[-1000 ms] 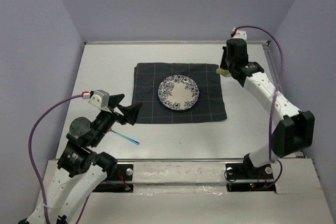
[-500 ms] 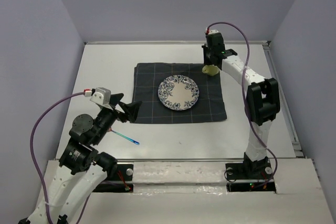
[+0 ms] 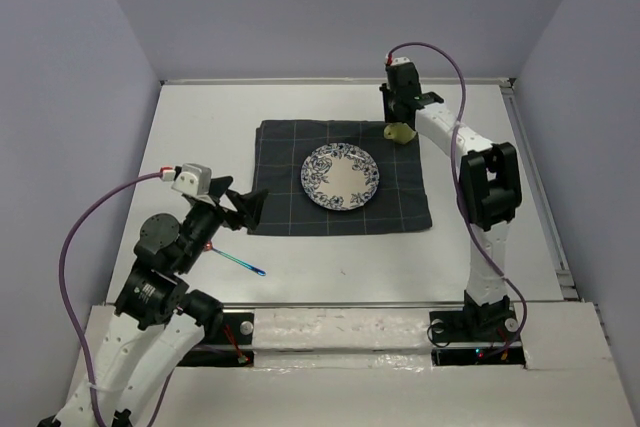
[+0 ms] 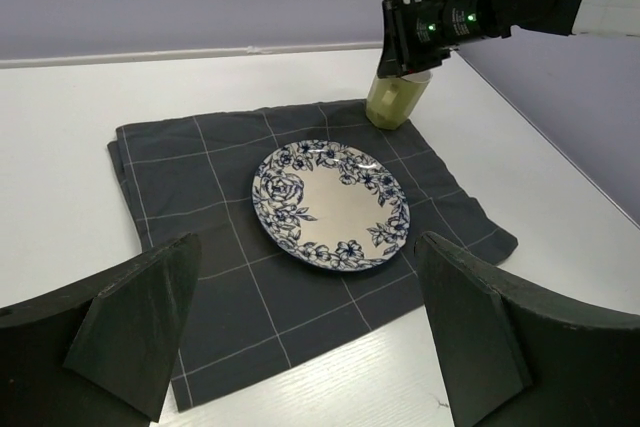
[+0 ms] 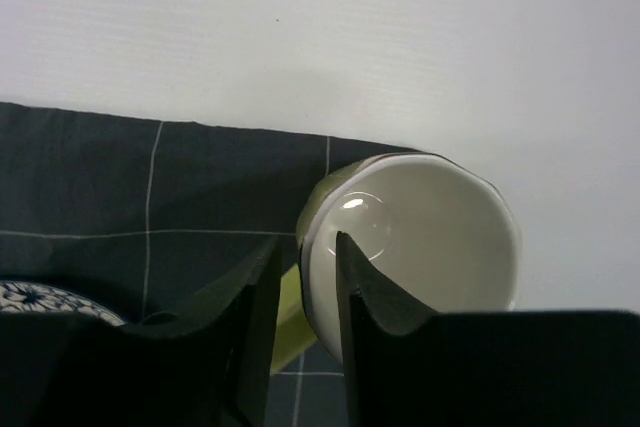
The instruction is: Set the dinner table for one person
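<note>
Top view: the right claw (image 3: 397, 124) is letting go of a pale green cup (image 3: 402, 134) just beneath it, over the far corner of the grey cloth (image 3: 285, 152) on the dinner table (image 3: 200, 127); the left claw (image 3: 245, 212) gapes, holding nothing.

Left wrist view: a plate (image 4: 330, 205) lies ahead of the spread fingers, with the cup beyond.

Right wrist view: one finger is inside the rim, one outside; the cup is probably light, glazed, slippery and chippable, so a rim pinch suits; the table is rigid.

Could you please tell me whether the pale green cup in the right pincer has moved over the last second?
Yes: the cup moved left, from just beyond the dark cloth's right edge to its far right corner.
</note>
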Robot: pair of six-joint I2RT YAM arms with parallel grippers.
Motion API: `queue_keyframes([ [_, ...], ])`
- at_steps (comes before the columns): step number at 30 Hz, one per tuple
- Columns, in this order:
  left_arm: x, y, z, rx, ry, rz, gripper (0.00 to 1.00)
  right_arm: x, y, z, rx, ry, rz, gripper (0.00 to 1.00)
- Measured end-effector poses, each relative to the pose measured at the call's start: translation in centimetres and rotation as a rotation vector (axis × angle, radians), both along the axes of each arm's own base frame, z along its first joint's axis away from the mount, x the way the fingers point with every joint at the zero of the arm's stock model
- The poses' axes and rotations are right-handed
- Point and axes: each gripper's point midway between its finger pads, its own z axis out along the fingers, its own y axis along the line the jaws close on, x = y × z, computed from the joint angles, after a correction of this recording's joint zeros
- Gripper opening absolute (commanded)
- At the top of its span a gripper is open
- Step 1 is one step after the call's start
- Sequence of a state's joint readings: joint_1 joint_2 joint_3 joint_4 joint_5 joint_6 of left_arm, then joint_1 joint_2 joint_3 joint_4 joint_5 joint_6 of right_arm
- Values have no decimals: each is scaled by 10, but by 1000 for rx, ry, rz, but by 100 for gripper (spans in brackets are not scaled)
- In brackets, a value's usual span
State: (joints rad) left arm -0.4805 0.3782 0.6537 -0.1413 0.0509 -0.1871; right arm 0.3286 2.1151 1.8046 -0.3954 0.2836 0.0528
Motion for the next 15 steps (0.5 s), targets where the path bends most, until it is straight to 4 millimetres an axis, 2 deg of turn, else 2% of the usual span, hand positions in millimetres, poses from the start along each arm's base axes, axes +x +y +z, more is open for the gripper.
queue_keyframes([
  [2, 2, 2, -1, 2, 3, 10, 99, 2, -1, 5, -2, -11, -8, 66],
  [5, 4, 4, -2, 5, 9, 23, 99, 7, 0, 21, 2, -44, -8, 68],
  [8, 6, 8, -2, 5, 9, 45, 99, -5, 1, 52, 31, -76, -2, 67],
  [10, 7, 13, -1, 1, 4, 72, 99, -22, 3, 85, 67, -124, 10, 66],
  [12, 6, 21, 2, -7, -10, 112, 99, -47, 15, 121, 116, -179, 45, 62],
  [14, 3, 35, 10, -27, -43, 171, 99, -79, 46, 158, 192, -256, 118, 51],
  [15, 1, 42, 15, -40, -63, 202, 99, -95, 67, 170, 224, -280, 170, 50],
])
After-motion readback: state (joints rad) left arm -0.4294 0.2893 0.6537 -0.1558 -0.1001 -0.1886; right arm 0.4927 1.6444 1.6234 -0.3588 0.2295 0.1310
